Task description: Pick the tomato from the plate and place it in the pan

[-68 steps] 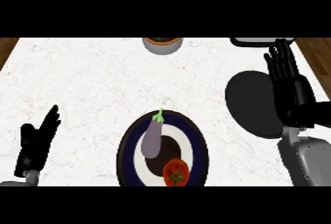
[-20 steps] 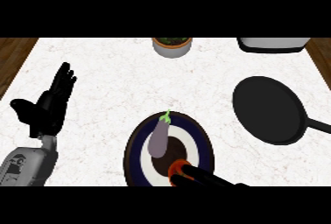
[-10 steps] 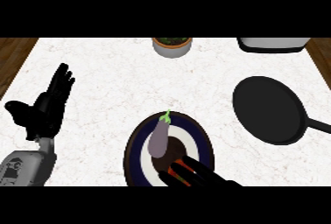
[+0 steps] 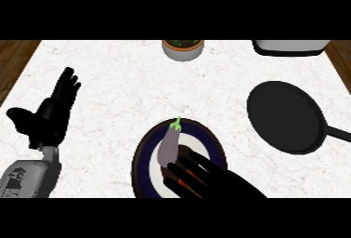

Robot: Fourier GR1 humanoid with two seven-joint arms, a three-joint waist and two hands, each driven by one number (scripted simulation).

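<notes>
Tomato point(image 4: 184, 182) shows only as red slivers between the right hand's point(image 4: 205, 179) fingers, which curl over it on the plate point(image 4: 144, 155), just beside the eggplant point(image 4: 168, 145). Left hand point(image 4: 48, 118) rests spread, well apart. Pan point(image 4: 284, 116) sits at the right.

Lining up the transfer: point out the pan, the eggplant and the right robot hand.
pan point(image 4: 284, 116), head view, middle of its black base.
eggplant point(image 4: 168, 145), head view, purple body.
right robot hand point(image 4: 218, 182), head view, back of the hand.
</notes>
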